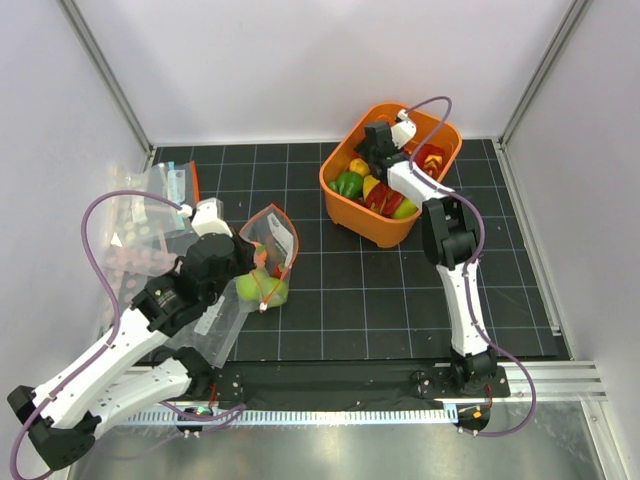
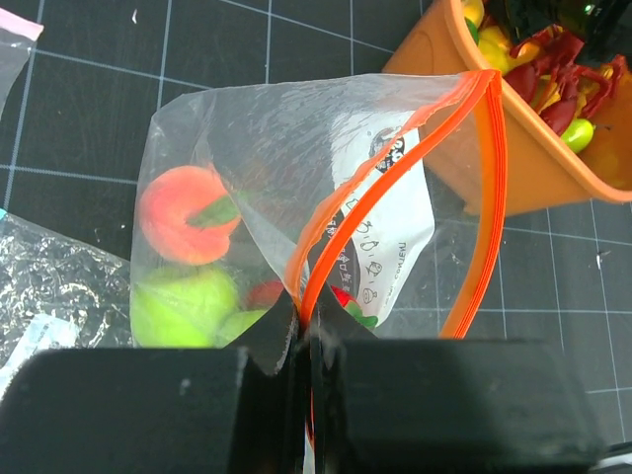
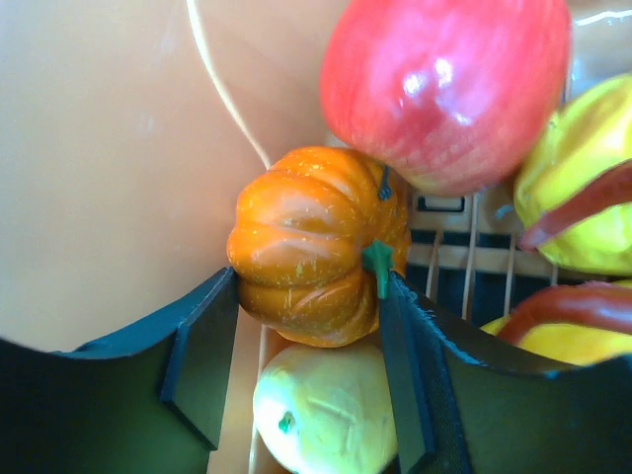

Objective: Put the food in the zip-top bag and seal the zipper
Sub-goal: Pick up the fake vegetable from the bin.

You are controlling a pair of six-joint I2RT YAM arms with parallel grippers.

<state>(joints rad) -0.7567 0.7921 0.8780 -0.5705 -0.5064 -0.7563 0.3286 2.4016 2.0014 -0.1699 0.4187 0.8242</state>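
The zip-top bag (image 1: 272,240) lies left of centre, its mouth held open. My left gripper (image 2: 304,331) is shut on the orange-red zipper (image 2: 336,227) at the left side of the mouth. Inside the bag I see a peach fruit (image 2: 183,212), a green fruit (image 2: 183,301) and something red behind the white label (image 2: 380,227). My right gripper (image 3: 306,296) is down in the orange basket (image 1: 330,190), its fingers pressed on both sides of a small orange pumpkin (image 3: 306,247). A pale yellow fruit (image 3: 326,415) lies between the fingers below it, and a red apple (image 3: 444,89) above.
The basket holds several more toy fruits, green (image 1: 348,184), red (image 1: 383,198) and yellow (image 3: 573,197). Its wall (image 3: 109,148) is close on the right gripper's left. Other clear bags (image 1: 150,215), one with a teal edge (image 1: 175,180), lie at the far left. Crumpled plastic (image 2: 49,286) is beside the bag.
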